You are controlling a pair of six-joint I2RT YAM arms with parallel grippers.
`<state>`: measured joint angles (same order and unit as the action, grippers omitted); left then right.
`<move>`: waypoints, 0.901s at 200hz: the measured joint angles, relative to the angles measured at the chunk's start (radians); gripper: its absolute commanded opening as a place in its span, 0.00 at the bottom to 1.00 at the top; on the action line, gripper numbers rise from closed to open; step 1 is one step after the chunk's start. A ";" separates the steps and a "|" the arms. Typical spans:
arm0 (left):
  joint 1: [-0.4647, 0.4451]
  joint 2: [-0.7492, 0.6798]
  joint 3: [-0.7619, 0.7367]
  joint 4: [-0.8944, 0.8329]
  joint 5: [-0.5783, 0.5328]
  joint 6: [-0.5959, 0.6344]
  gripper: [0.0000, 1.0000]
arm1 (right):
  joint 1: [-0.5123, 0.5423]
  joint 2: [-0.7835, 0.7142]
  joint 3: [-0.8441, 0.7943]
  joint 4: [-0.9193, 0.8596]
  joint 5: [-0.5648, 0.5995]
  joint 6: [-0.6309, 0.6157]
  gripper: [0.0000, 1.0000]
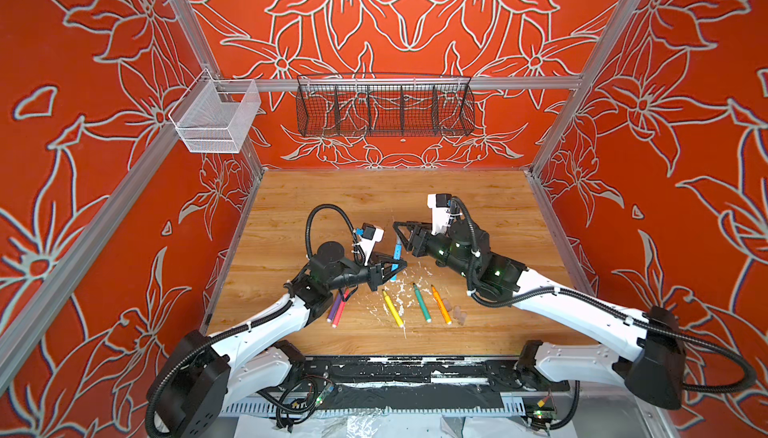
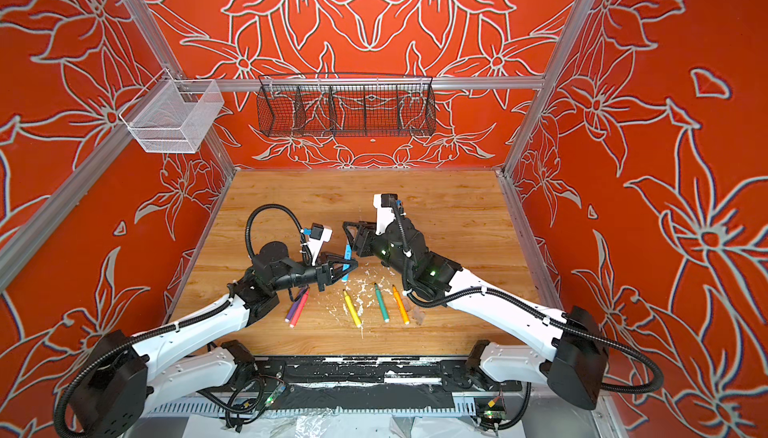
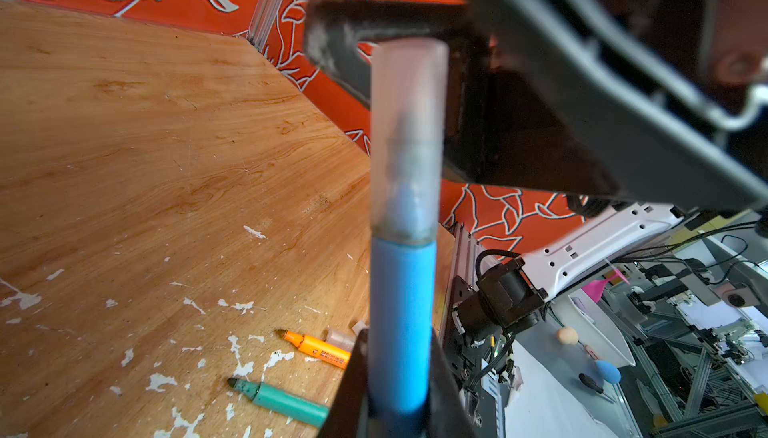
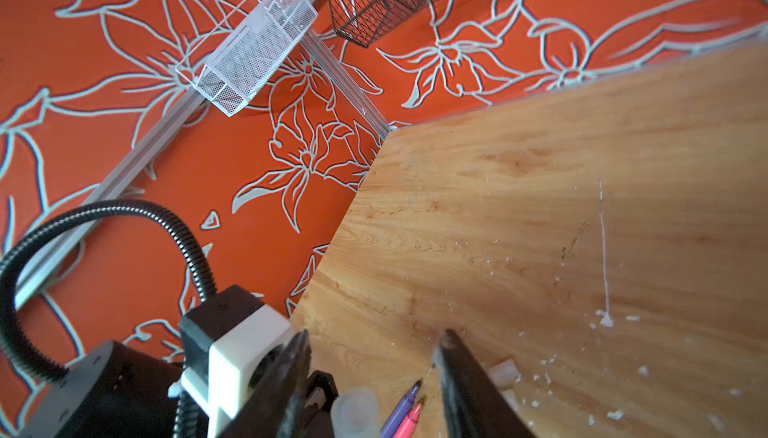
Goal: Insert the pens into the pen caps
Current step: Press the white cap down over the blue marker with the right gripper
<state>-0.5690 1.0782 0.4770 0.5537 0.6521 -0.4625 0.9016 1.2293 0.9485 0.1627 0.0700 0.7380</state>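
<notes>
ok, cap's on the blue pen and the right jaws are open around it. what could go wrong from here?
1. The right gripper has its jaws on either side of the cap. Backing out crookedly could knock the cap askew.
2. I can't tell whether the cap is fully seated on the blue pen. It could drop off when the left gripper sets the pen down.

Blue pen (image 1: pixel 397 251) in left tool (image 1: pixel 400 266)

No lettering is legible; the slim orange felt-tip marker (image 3: pixel 324 351) bears dark print on its barrel, too blurred to read.
</notes>
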 measured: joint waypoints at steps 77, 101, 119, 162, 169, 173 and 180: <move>-0.003 0.000 0.000 -0.033 -0.019 0.020 0.00 | -0.004 0.041 0.038 -0.035 -0.030 -0.021 0.06; -0.003 0.000 0.000 -0.041 -0.028 0.020 0.00 | -0.005 0.040 0.032 -0.035 -0.035 -0.029 0.00; -0.006 0.000 0.008 -0.070 -0.045 0.024 0.00 | -0.005 0.031 0.004 -0.017 -0.045 -0.029 0.00; 0.001 0.018 0.070 -0.122 -0.032 0.002 0.00 | -0.019 0.009 -0.049 0.087 -0.056 -0.029 0.00; 0.002 0.026 0.093 -0.135 -0.030 -0.001 0.00 | -0.024 0.008 -0.049 0.106 -0.056 -0.029 0.00; 0.002 0.031 0.107 -0.144 -0.029 -0.003 0.00 | -0.027 0.007 -0.049 0.115 -0.055 -0.029 0.00; 0.004 0.040 0.133 -0.158 -0.028 -0.004 0.00 | -0.033 0.006 -0.049 0.137 -0.054 -0.029 0.00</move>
<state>-0.5648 1.1183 0.6102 0.3958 0.6243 -0.4664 0.8684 1.2358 0.8997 0.2993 0.0158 0.7094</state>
